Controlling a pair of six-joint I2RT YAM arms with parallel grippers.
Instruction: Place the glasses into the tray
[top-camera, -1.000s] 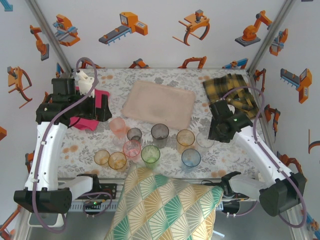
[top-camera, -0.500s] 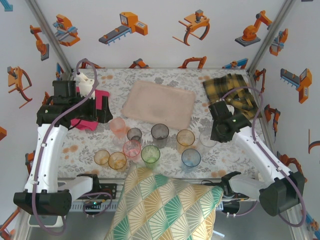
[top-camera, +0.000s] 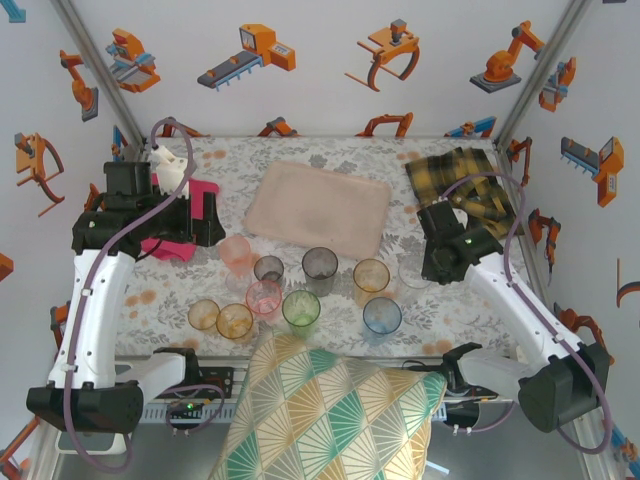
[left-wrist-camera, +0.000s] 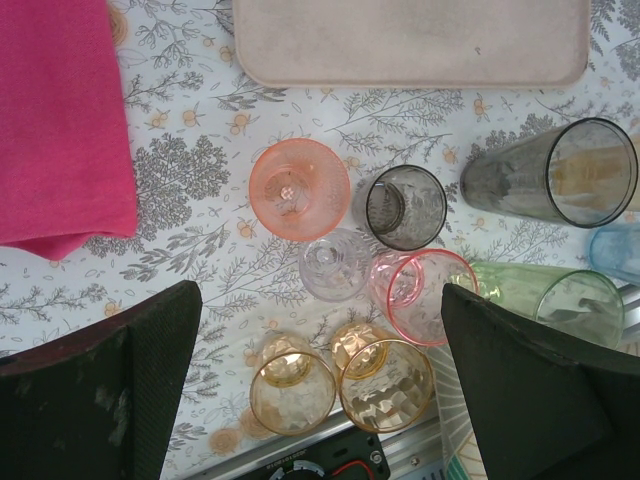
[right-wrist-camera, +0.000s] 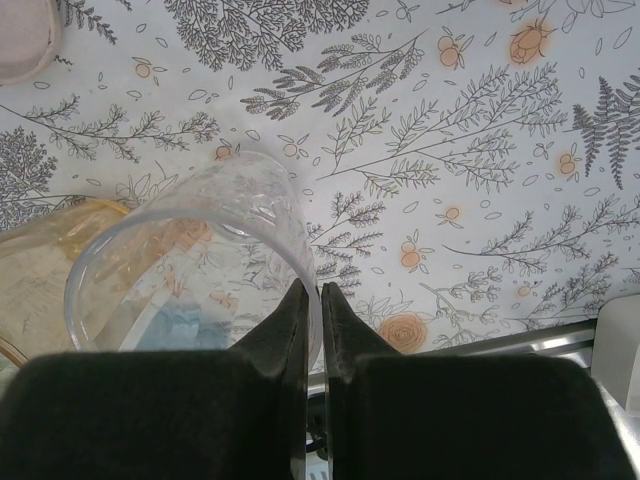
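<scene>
Closely beside the pinched clear glass (right-wrist-camera: 195, 250) stands an amber glass (right-wrist-camera: 35, 272).

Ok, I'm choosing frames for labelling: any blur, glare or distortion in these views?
Top external: sharp, evenly lit, but the clear glass almost vanishes against the patterned table. Left wrist: sharp; wide-angle lens makes the grey glass lean outward. Right wrist: sharp, right gripper dark and featureless.

A magenta cloth (left-wrist-camera: 60, 120) lies back-left, a plaid cloth (top-camera: 452, 170) back-right.
</scene>
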